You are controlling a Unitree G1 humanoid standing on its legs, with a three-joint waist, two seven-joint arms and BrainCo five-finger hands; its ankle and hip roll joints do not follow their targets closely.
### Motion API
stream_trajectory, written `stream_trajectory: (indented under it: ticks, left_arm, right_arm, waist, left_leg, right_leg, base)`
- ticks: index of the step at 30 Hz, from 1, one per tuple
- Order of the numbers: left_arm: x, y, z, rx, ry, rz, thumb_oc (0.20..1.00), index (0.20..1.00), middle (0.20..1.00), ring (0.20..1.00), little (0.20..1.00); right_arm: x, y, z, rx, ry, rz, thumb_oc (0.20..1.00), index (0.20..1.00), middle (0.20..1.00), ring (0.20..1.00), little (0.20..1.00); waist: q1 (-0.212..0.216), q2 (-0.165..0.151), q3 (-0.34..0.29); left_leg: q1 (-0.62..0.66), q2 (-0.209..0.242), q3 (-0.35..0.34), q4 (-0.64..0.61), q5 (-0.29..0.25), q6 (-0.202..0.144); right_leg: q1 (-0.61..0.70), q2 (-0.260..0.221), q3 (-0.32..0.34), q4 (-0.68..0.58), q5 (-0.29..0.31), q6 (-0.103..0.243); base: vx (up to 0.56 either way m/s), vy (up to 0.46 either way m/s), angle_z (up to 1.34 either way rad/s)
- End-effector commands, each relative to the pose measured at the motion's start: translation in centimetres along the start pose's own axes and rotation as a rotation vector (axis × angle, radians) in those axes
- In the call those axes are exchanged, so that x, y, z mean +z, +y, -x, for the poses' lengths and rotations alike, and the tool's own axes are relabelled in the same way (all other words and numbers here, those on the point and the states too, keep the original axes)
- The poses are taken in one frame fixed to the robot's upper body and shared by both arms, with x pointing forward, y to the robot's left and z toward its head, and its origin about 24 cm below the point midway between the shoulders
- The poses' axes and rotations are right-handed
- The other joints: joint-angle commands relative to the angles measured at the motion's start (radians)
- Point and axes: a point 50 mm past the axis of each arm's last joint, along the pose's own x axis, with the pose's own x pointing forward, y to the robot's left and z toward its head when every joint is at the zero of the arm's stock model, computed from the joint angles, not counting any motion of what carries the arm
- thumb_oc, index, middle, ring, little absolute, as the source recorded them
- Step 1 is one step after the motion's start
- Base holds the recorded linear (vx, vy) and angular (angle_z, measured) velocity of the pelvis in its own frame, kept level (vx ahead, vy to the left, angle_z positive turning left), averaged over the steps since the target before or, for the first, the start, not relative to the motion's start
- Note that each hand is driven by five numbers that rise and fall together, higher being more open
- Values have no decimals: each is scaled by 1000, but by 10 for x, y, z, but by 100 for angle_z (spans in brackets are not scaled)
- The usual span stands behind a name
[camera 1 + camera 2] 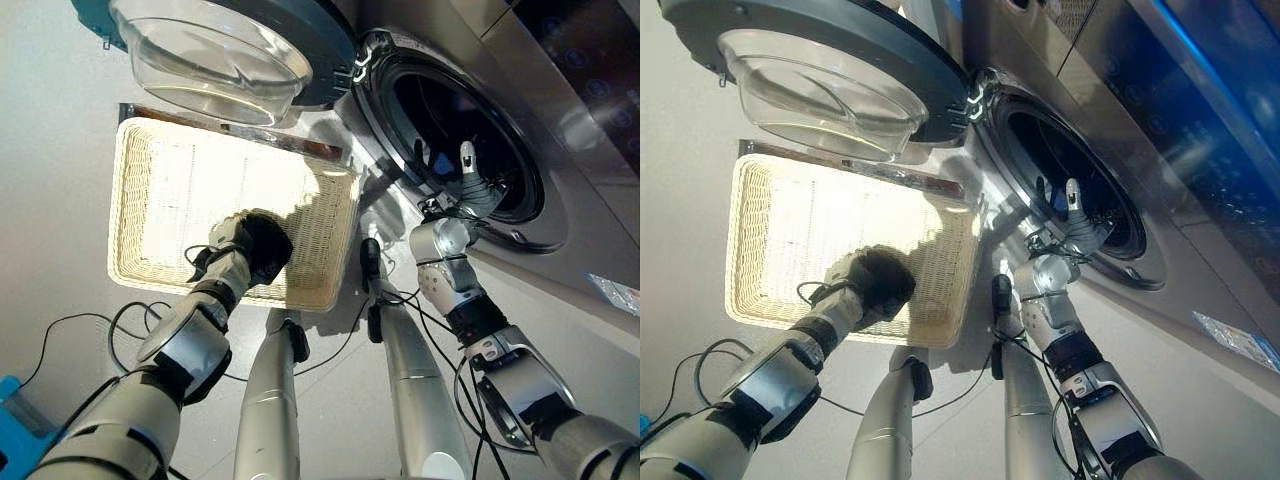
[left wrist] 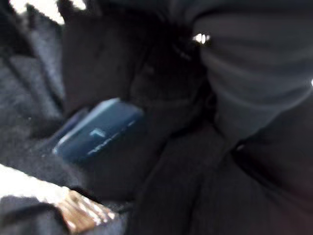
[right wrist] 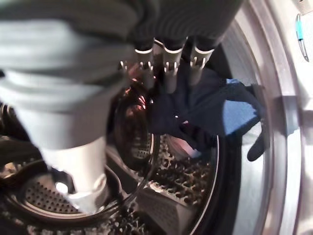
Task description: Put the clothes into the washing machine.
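Note:
The washing machine's round drum opening (image 1: 452,112) gapes at the right, its glass door (image 1: 222,52) swung wide above the basket. My right hand (image 1: 470,192) is at the opening's lower rim with straight fingers (image 3: 168,68) pointing into the drum. Just past them a dark blue garment (image 3: 222,110) lies inside against the perforated drum wall (image 3: 188,183). My left hand (image 1: 256,248) is down in the near half of the pale wicker basket (image 1: 125,200). Its wrist view is dark with black cloth (image 2: 93,63) close up; its fingers are hidden.
The basket stands on the light floor just left of the machine, under the open door. The machine's silver front (image 1: 590,200) runs along the right. A blue object (image 1: 10,412) sits on the floor at the lower left.

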Motion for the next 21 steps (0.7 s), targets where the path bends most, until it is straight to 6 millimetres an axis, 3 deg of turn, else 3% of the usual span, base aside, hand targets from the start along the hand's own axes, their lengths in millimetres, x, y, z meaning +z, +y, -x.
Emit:
stream_trajectory:
  ticks: [1, 2, 5, 9, 10, 12, 13, 16, 18, 19, 21]
  left_arm:
    - [10, 8, 2, 122, -113, 161, 200, 200, 200, 200, 200]
    - [11, 10, 1, 125, -115, 162, 200, 200, 200, 200, 200]
    - [39, 12, 9, 135, -214, 429, 200, 200, 200, 200, 200]
    - [52, 11, 16, 126, -270, 535, 200, 200, 200, 200, 200]
    - [63, 11, 25, 103, -336, 641, 200, 200, 200, 200, 200]
    - [66, 11, 30, 89, -362, 672, 200, 200, 200, 200, 200]
    - [67, 12, 34, 68, -405, 700, 200, 200, 200, 200, 200]
    - [68, 16, 39, 28, -478, 733, 200, 200, 200, 200, 200]
    - [68, 17, 40, 23, -489, 740, 200, 200, 200, 200, 200]
    - [70, 21, 41, -13, -542, 756, 200, 200, 200, 200, 200]
    - [73, 22, 43, -26, -567, 758, 200, 200, 200, 200, 200]
  right_arm:
    - [9, -3, 4, -21, -50, -73, 1000, 1000, 1000, 1000, 1000]
    - [10, -1, 4, -19, -52, -75, 1000, 1000, 1000, 1000, 1000]
    - [13, 0, 16, 76, -106, -40, 1000, 1000, 1000, 1000, 1000]
    - [14, 10, 28, 270, -135, 0, 1000, 1000, 1000, 1000, 1000]
    - [6, 20, 47, 530, -165, 172, 1000, 1000, 1000, 1000, 1000]
    - [2, 21, 52, 645, -175, 241, 1000, 1000, 1000, 1000, 1000]
    - [-7, 19, 55, 790, -176, 385, 1000, 1000, 1000, 1000, 1000]
    - [-18, 6, 43, 937, -165, 563, 1000, 1000, 1000, 1000, 1000]
    - [-18, 5, 41, 947, -168, 580, 1000, 1000, 1000, 1000, 1000]
    - [-21, 0, 31, 1048, -170, 687, 1000, 1000, 1000, 1000, 1000]
    - [-22, 1, 30, 1093, -169, 726, 1000, 1000, 1000, 1000, 1000]
  waist:
    - [49, -36, 4]
    - [49, -35, 4]
    - [63, -33, 4]
    - [69, -32, 4]
    - [75, -33, 4]
    - [78, -32, 4]
    - [83, -33, 4]
    - [95, -36, 4]
    - [96, -36, 4]
    - [107, -38, 4]
    - [111, -38, 4]
  left_leg:
    - [28, -65, 38, 25, -62, -41]
    - [21, -64, 39, 25, -57, -40]
    - [49, -73, 27, 21, -75, -31]
    - [59, -76, 21, 20, -81, -26]
    - [70, -78, 16, 21, -87, -22]
    - [75, -79, 16, 20, -88, -20]
    - [86, -77, 16, 20, -92, -18]
    - [105, -74, 19, 21, -100, -17]
    - [107, -74, 19, 21, -101, -16]
    - [120, -73, 20, 23, -107, -16]
    - [122, -74, 19, 24, -109, -16]
  right_leg:
    - [25, 32, -14, -32, 34, 90]
    - [18, 33, -14, -34, 40, 89]
    - [46, 31, -23, -26, 20, 90]
    - [53, 29, -28, -21, 15, 91]
    - [63, 27, -34, -14, 8, 95]
    - [66, 25, -38, -12, 6, 95]
    - [75, 20, -45, -7, 1, 99]
    - [93, 10, -59, -5, -3, 105]
    - [96, 9, -60, -4, -4, 106]
    - [108, 2, -72, -3, -7, 110]
    - [113, -1, -76, -3, -8, 111]
  base:
    - [-5, -15, 6]
    - [0, -26, 7]
    - [-4, -21, 5]
    - [-3, -7, 2]
    - [0, 0, 0]
    - [-16, -1, 5]
    - [-11, -4, 4]
    - [1, -18, 5]
    - [-1, -34, 8]
    - [-8, -47, 11]
    - [-17, -45, 10]
